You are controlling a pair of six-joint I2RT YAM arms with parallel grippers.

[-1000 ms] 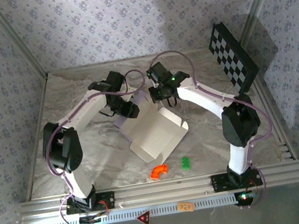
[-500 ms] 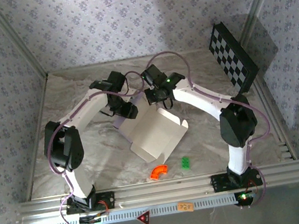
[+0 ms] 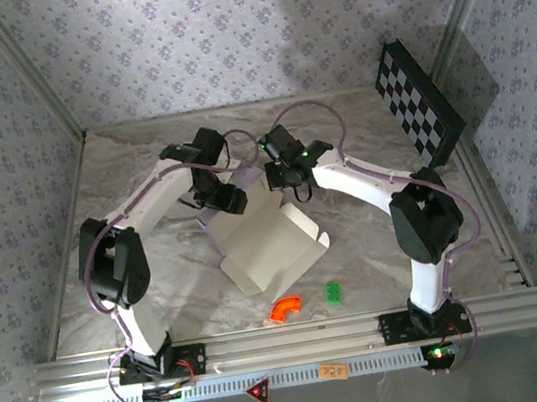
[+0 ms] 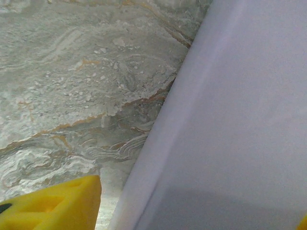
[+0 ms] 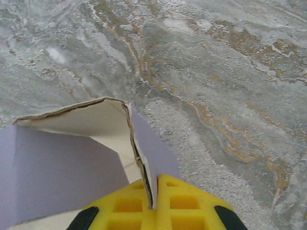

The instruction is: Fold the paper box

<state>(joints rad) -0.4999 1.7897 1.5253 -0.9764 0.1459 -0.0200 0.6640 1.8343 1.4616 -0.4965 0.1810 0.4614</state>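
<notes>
the paper box (image 3: 267, 247) sits about the middle of the tabletop (image 3: 386, 244), half formed, one wall raised and its far end turned toward my two wrists. my right gripper (image 5: 153, 186) is pinched tight on the thin edge of an upright flap at that far end. in the right wrist view the card runs straight down between the yellow pads. i read that hold as an anchor, so the sheet cannot slide while a wall is worked.

my left gripper (image 3: 235, 199) is at the box's far left corner with its jaws wide. a pale panel lies between them, and the one yellow finger (image 4: 55, 207) i see well stands just off the card, so i judge it is clamping nothing.

an orange piece (image 3: 286, 308) and a green piece (image 3: 333, 292) lie nearer the near edge, apart from the box, and the checkered board (image 3: 421, 102) leans at the far right corner.
</notes>
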